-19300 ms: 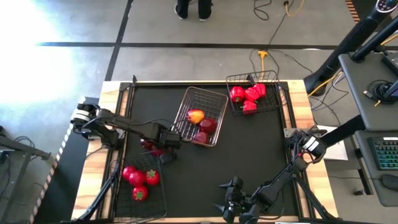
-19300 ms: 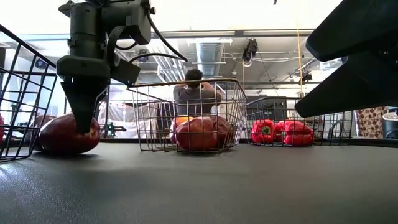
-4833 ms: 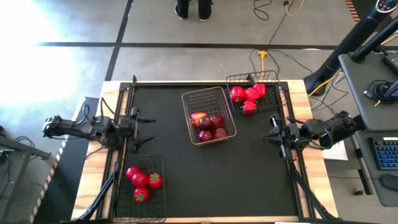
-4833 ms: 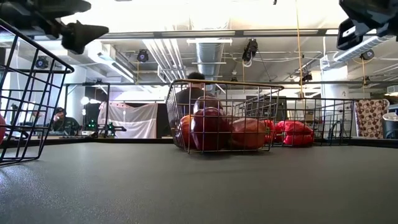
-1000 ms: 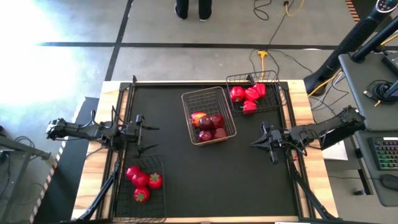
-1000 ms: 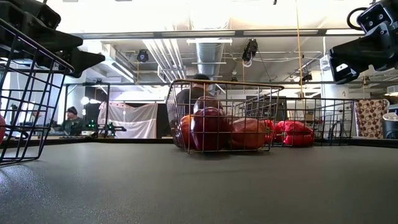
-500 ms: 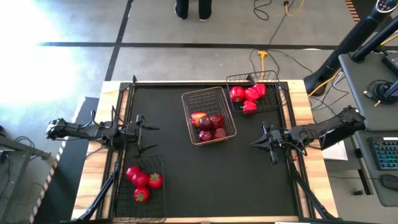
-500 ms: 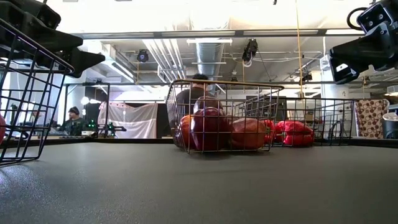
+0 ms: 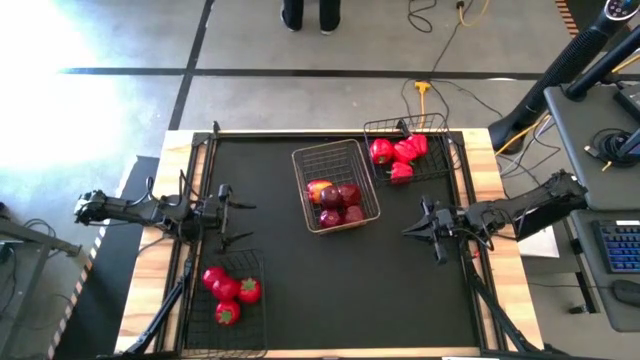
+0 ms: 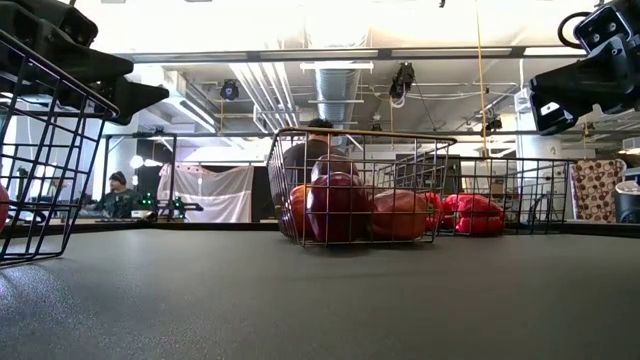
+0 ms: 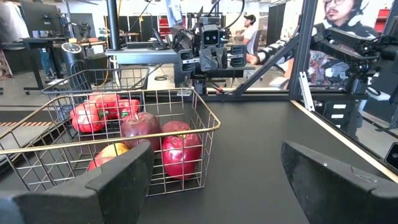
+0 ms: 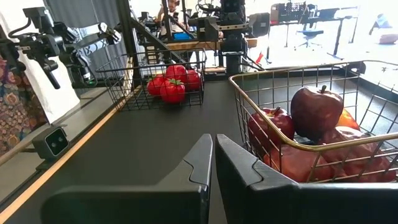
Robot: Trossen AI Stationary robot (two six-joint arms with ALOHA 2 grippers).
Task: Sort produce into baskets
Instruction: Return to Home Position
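Apples (image 9: 340, 197) now sit in the middle basket (image 9: 328, 162), midway between both jaws

Apple basket (image 9: 325, 163) standing mid-table toward the far side, pepper basket (image 9: 446, 166) just beside it in the far right corner, tomato basket (image 9: 245, 330) at the near left corner, mat (image 9: 350, 290) bare across near centre and right.

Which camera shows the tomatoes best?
The high view: all four tomatoes show separately in their black basket. The right wrist view shows them bunched, farther off; the low view only a red sliver at its edge; the left wrist view none.
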